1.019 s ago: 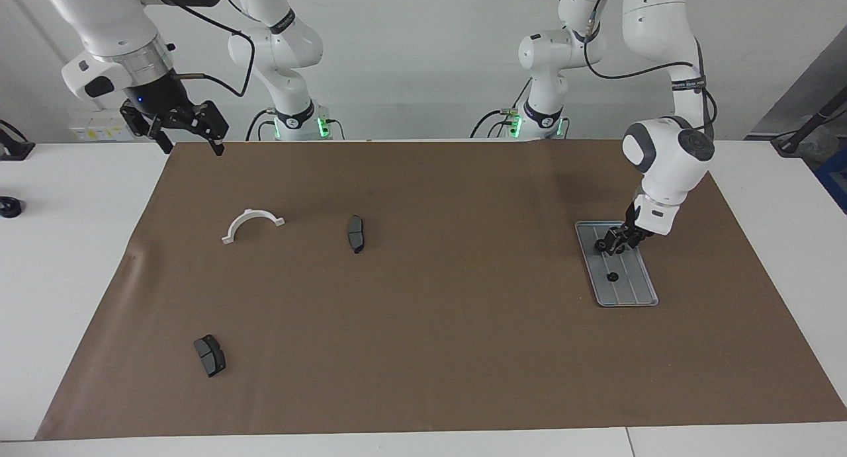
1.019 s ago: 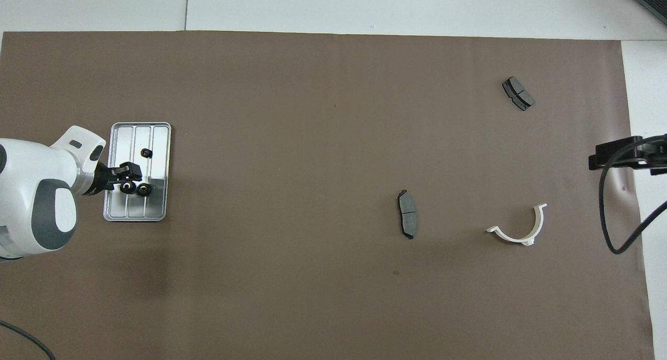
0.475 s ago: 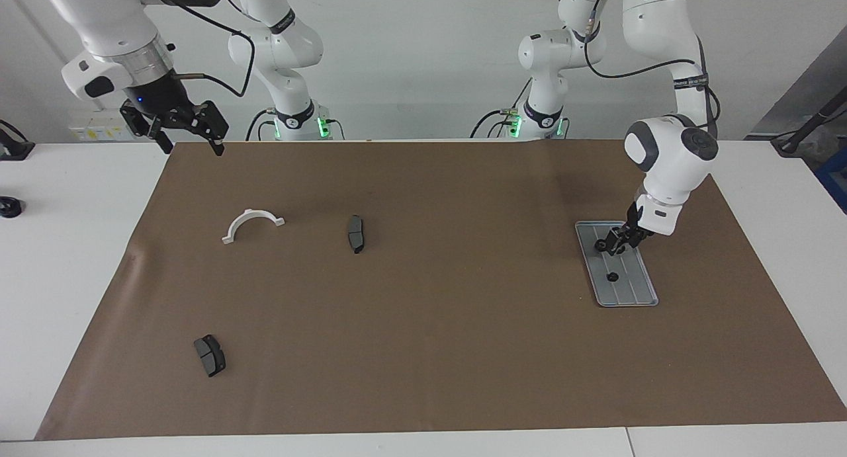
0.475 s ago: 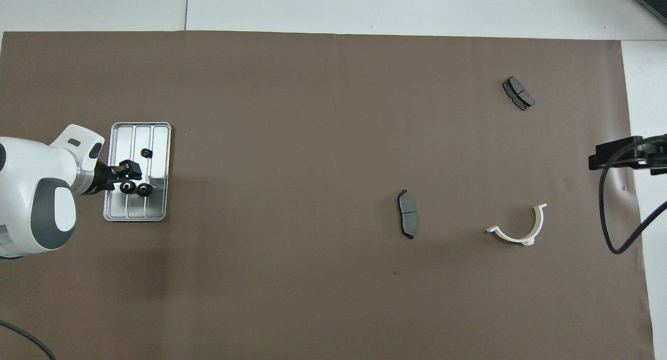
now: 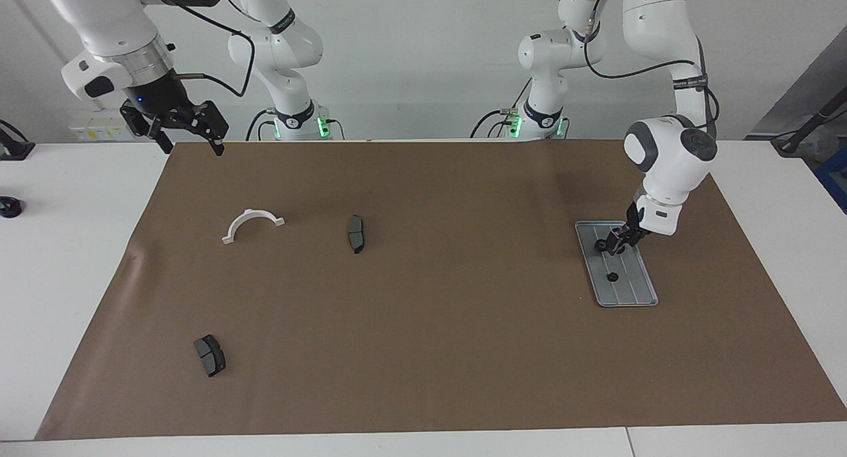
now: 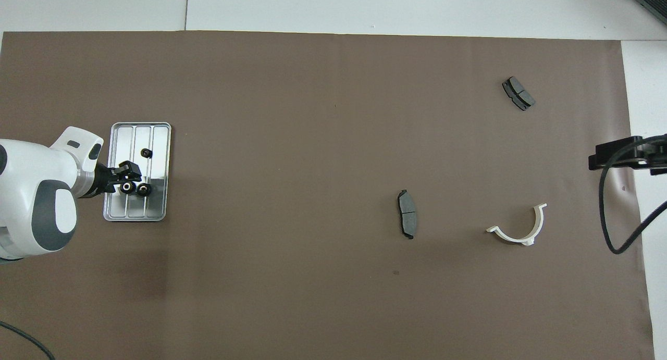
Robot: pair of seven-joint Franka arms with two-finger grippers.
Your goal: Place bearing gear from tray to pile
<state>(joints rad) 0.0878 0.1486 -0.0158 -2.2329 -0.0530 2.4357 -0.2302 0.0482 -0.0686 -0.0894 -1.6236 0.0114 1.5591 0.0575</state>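
my left claw hangs low over the tray, at the end of the tray nearer the robots. the tray lies on the brown mat toward the left arm's end of the table: at three o'clock of the mat in the facing view, at nine o'clock in the overhead view.

the overhead view shows three small black bearing gears on the tray. the lone gear sits at about twelve o'clock from my left claw. the second gear lies right at my tips, and the third gear is just beside it at its three o'clock. the facing view shows only the lone gear and the third gear clearly; the second is lost against my black links. i cannot tell from either view whether this claw is gripping a gear or merely standing around one.

my right claw waits spread wide and holding nothing, raised over the middle of the mat's edge at the right arm's end. the overhead view shows it only as a dark bar at three o'clock.

elsewhere on the mat lie a white half-ring, a brake pad at its three o'clock in the facing view, and another brake pad at about six o'clock.
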